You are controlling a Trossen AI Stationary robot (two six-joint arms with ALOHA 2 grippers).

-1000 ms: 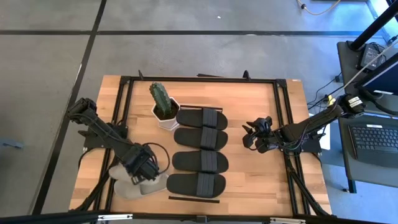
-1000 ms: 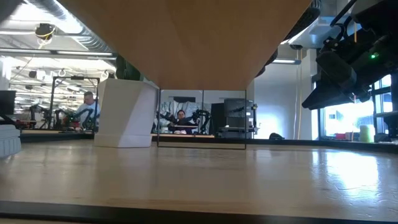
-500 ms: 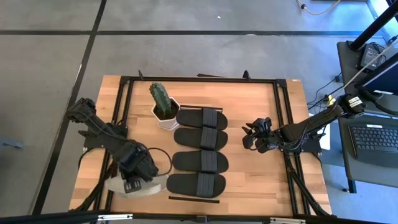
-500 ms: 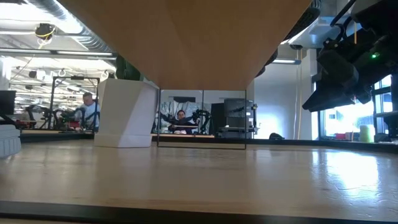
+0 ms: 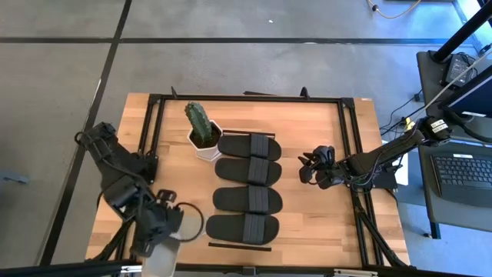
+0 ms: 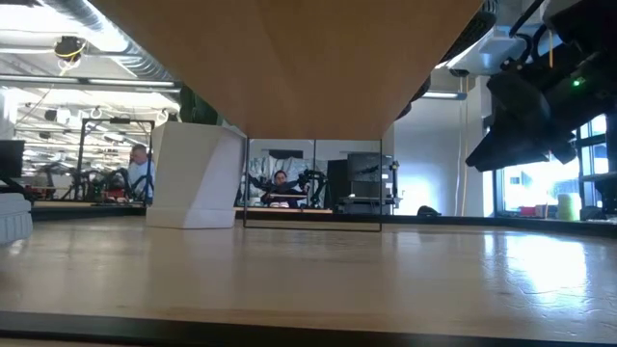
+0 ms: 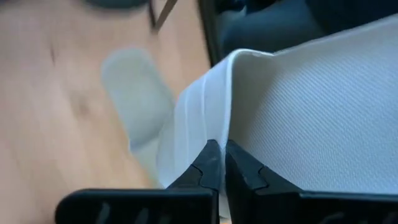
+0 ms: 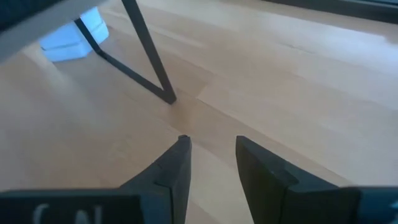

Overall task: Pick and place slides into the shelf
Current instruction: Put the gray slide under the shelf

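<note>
Black slides with one wide strap each lie in a row on the long light wood shelf (image 5: pixel 292 165). There are four of them: the first black slide (image 5: pixel 248 146) sits just beside a white pot with a green cactus (image 5: pixel 201 132), then the second black slide (image 5: pixel 247 171), the third black slide (image 5: pixel 247 199) and the fourth black slide (image 5: pixel 241 227). Each one lies with its long side going across, left to right in the high view. A thin black bar (image 5: pixel 239 246) lies just past the fourth one.

One grey-beige slide (image 7: pixel 298 112) is held by the left gripper (image 7: pixel 217 163) at the near left corner of the wooden table (image 5: pixel 361 123). Its fingers are pressed tight on the slide's edge. Which way this slide points is hard to tell. Another pale slide (image 7: pixel 137 106) lies on the wood close by.

The right gripper (image 8: pixel 208 155) hangs over bare wood to the right of the black slides. Its fingers stand apart and hold nothing.
</note>
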